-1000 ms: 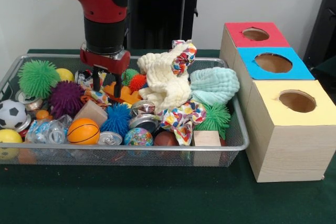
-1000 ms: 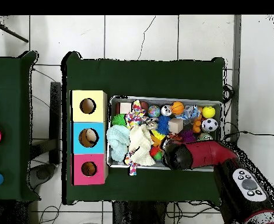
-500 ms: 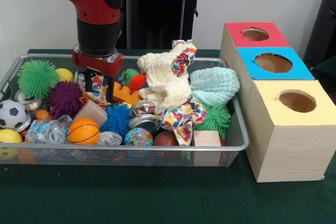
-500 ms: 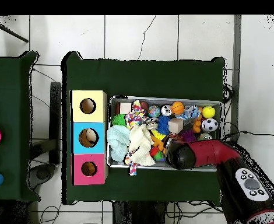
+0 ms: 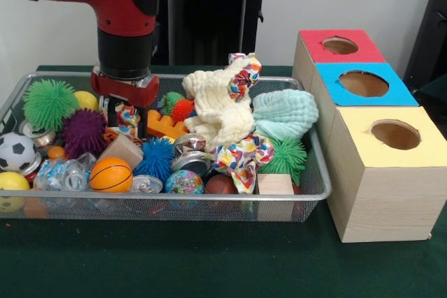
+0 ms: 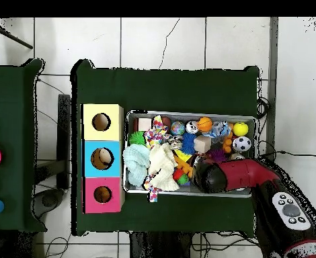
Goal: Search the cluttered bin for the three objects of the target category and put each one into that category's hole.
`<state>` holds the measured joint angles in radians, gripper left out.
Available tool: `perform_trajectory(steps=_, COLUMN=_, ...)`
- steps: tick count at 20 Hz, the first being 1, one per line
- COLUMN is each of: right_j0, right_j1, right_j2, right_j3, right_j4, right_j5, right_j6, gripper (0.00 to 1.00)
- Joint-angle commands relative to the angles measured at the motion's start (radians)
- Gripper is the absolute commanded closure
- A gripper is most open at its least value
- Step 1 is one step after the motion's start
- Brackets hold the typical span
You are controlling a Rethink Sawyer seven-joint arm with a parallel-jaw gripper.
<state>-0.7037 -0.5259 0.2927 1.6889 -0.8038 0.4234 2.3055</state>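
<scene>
The wire mesh bin is full of clutter; it also shows in the overhead view. My gripper is down in the bin's back left part, open, with its jaws on either side of a small colourful patterned cloth, next to the purple spiky ball. A small tan-orange toy lies mostly buried beside the soccer ball. A pale yellow plush cloth shows. The red-topped box with its round hole stands at the back right, apart from the gripper. In the overhead view the arm hides the gripper.
The blue-topped box and the yellow-topped box stand in front of the red one. A cream cloth heap, a mint cloth, an orange block, spiky balls, cans and a basketball crowd the bin.
My gripper has moved left in the front view, from above the orange block to the patterned cloth, and has stayed at about the same height in the bin.
</scene>
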Motion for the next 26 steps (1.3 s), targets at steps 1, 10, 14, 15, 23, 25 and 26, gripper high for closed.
perform_trajectory(steps=1, right_j0=-0.026, right_j1=0.009, right_j2=0.035, right_j3=-0.083, right_j4=-0.019, right_j5=-0.043, right_j6=-0.071, gripper=0.00)
perform_trajectory(steps=10, right_j0=0.000, right_j1=-0.067, right_j2=0.020, right_j3=-0.073, right_j4=0.019, right_j5=0.086, right_j6=-0.106, gripper=0.00)
perform_trajectory(steps=14, right_j0=-0.007, right_j1=-0.093, right_j2=0.030, right_j3=-0.056, right_j4=0.098, right_j5=0.231, right_j6=-0.144, gripper=0.00)
perform_trajectory(steps=15, right_j0=-0.014, right_j1=-0.095, right_j2=0.036, right_j3=-0.053, right_j4=0.115, right_j5=0.255, right_j6=-0.153, gripper=0.00)
perform_trajectory(steps=23, right_j0=-0.055, right_j1=-0.033, right_j2=0.083, right_j3=-0.071, right_j4=0.150, right_j5=0.236, right_j6=-0.171, gripper=0.00)
perform_trajectory(steps=25, right_j0=-0.058, right_j1=-0.007, right_j2=0.088, right_j3=-0.071, right_j4=0.135, right_j5=0.195, right_j6=-0.159, gripper=0.00)
perform_trajectory(steps=26, right_j0=-0.060, right_j1=0.002, right_j2=0.091, right_j3=-0.071, right_j4=0.129, right_j5=0.183, right_j6=-0.157, gripper=0.00)
